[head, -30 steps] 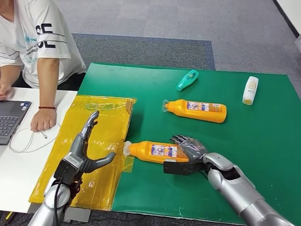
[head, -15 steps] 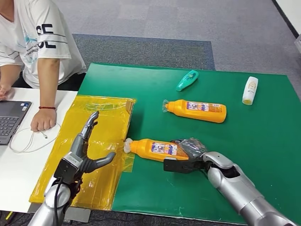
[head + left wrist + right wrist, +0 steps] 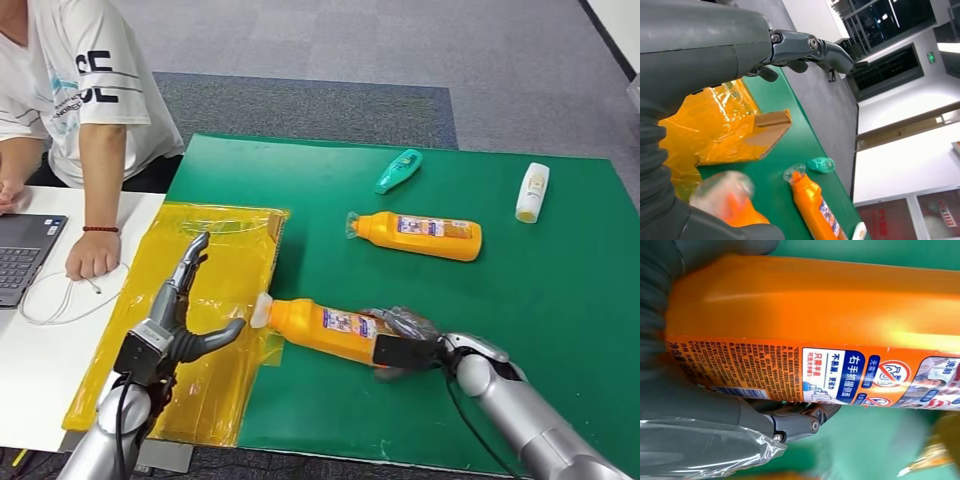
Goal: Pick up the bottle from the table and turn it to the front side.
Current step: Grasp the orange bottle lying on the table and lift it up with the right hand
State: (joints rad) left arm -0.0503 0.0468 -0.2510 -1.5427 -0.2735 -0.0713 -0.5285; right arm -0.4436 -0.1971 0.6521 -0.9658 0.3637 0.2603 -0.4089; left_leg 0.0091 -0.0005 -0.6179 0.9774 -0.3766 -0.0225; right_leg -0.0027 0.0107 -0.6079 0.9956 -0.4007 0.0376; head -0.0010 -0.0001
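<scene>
My right hand (image 3: 404, 342) grips the base end of an orange bottle (image 3: 317, 325) with a clear cap, lifted a little off the green mat (image 3: 528, 300) with its cap end tilted up toward the yellow bag. In the right wrist view the bottle (image 3: 821, 330) shows its printed back label, with my fingers (image 3: 798, 422) wrapped under it. My left hand (image 3: 177, 320) hovers open over the yellow plastic bag (image 3: 219, 270), fingers spread; the bottle's blurred cap (image 3: 721, 192) lies close to it.
A second orange bottle (image 3: 416, 235) lies further back on the mat, with a teal bottle (image 3: 398, 169) and a white bottle (image 3: 532, 191) beyond. A person (image 3: 83, 90) sits at the far left beside a laptop (image 3: 23, 255) on the white table.
My right hand closed round the bottle's base and raised it; the bottle shifted left and its cap end tipped upward. My left hand stayed put.
</scene>
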